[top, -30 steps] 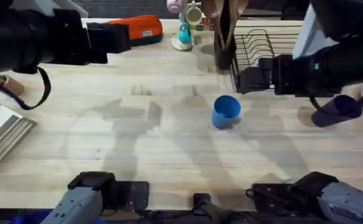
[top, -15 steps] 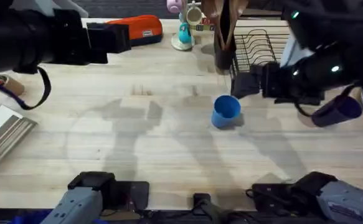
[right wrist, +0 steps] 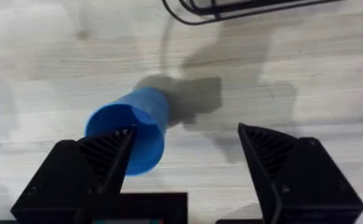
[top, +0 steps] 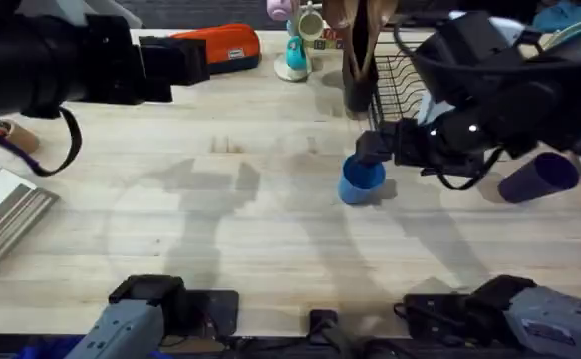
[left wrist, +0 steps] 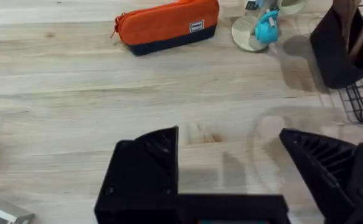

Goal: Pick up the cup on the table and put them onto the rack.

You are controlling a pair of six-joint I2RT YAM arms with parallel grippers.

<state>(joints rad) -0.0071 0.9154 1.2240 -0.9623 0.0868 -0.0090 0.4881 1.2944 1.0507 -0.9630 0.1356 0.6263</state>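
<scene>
Right claw (right wrist: 184,168) positioned over the cup (top: 361,179)
Its fingers are spread apart, one overlapping the cup's rim; the cup is seen upright beside the rack (top: 402,82).

The left claw (left wrist: 231,168) is held apart.

— Any writing you can read?
— Hardly. The orange pouch (left wrist: 167,25), well off from the left gripper (left wrist: 231,171) across the table (left wrist: 75,93), has a small pale label with dark marks on its side, too small to make out.
— And nearer the right gripper (right wrist: 184,155)?
— The cup (right wrist: 131,127) against its finger is plain blue with no print, and the bare wood there carries no marks or numbers.
— So nothing legible?
— Nothing can be read.
</scene>
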